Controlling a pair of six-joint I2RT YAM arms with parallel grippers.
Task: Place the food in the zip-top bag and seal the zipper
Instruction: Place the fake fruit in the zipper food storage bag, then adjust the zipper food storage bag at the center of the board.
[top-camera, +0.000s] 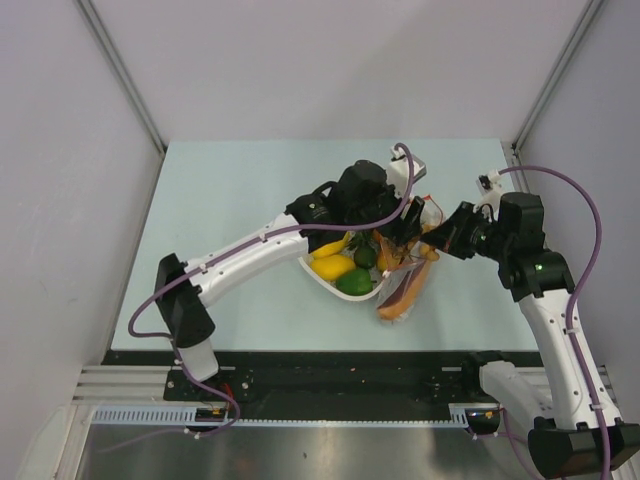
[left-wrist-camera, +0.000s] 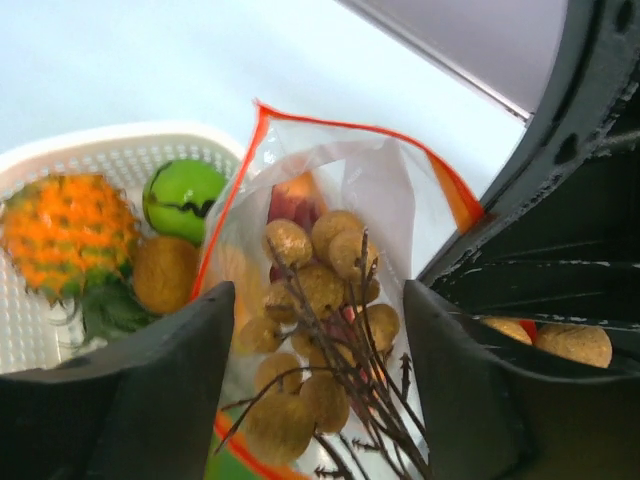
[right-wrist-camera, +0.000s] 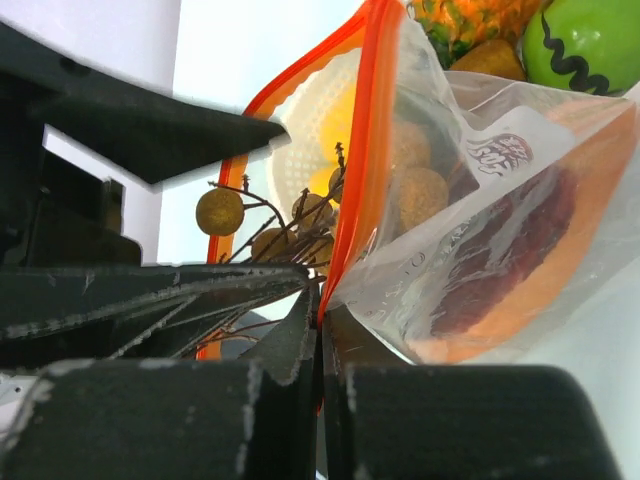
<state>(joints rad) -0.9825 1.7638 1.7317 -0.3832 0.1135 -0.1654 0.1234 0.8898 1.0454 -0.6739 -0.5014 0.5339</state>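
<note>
1. Top view: the bag (top-camera: 408, 288) is held up by its mouth just right of the basket (top-camera: 318, 277). Its long axis runs near to far, leaning slightly right, with the mouth at the far end. The left gripper (top-camera: 400, 238) reaches in across the basket and the right gripper (top-camera: 437, 240) comes from the right (both crowd the mouth).
2. Left wrist view: the left gripper's fingers stand well apart and hold nothing. Between them the berry cluster (left-wrist-camera: 320, 300) sits in the bag's open mouth, stems toward the camera. The zipper (left-wrist-camera: 350, 123) frames the opening. In the basket to the left lie a spiky orange piece (left-wrist-camera: 65, 230) and a green fruit (left-wrist-camera: 185, 195).
3. Right wrist view: the right gripper's jaws are closed tight on the zipper, pinching one edge of the mouth. The orange slice (right-wrist-camera: 520, 250) lies lengthwise inside the bag (dark red centre showing through the plastic).
</note>
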